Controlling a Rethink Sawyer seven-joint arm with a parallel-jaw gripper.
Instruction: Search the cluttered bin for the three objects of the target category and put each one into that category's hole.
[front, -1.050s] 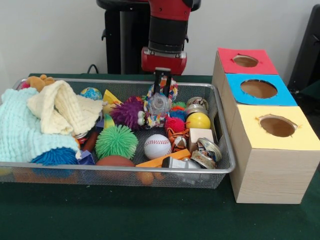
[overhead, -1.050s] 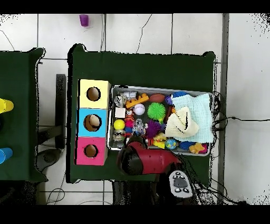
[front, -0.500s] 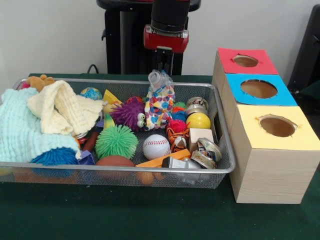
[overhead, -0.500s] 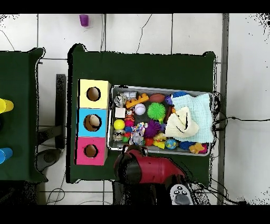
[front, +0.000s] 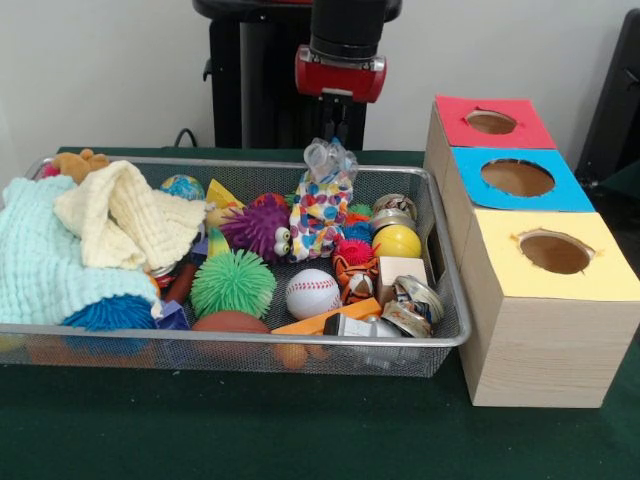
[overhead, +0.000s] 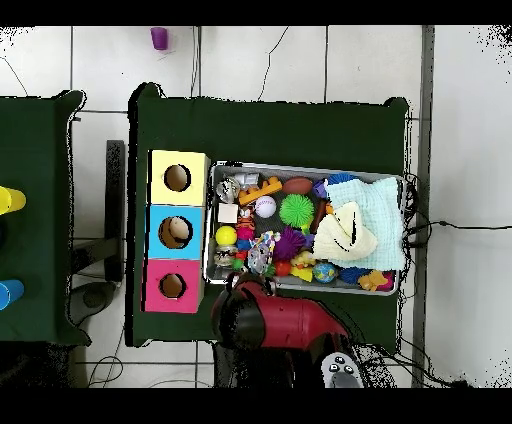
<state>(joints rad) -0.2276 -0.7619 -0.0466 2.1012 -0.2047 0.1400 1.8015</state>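
Pincer (front: 335, 120) hangs above the bin's (front: 440, 300) far rim. It is closed on the dotted bag's clear top. Dotted bag (front: 320, 205) leans among the toys.

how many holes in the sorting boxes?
3, one per box top: red box hole farthest from the camera, blue box hole in the middle, yellow box hole nearest. None hidden.
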